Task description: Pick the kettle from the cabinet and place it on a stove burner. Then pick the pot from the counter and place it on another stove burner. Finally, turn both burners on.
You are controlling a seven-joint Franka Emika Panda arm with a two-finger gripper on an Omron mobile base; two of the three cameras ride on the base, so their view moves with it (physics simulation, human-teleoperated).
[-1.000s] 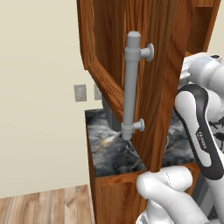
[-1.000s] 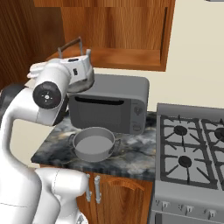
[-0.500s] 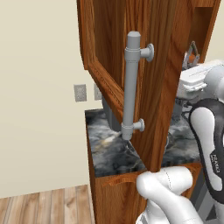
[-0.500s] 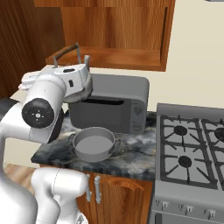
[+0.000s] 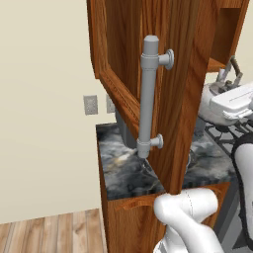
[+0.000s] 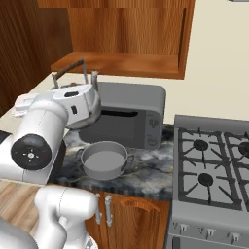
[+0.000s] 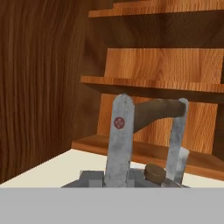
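Observation:
The small silvery kettle hangs in the air in front of the cabinet's lowest shelf, above the counter and to the left of the microwave. My gripper is shut on it at the foot of its thin arched handle. In the hand view the handle and the lid knob rise just ahead of the gripper. From the left base view the kettle pokes out past the open cabinet door. The wide grey pot sits on the counter below. The stove burners are bare.
A grey microwave stands on the counter right behind the pot. The open cabinet door with its long grey bar handle juts out at the left. The grey stove adjoins the counter on the right. Wooden shelves lie ahead of the hand.
The arm has swung down and the hand has carried the kettle lower and out from the cabinet toward me. The pot has not moved.

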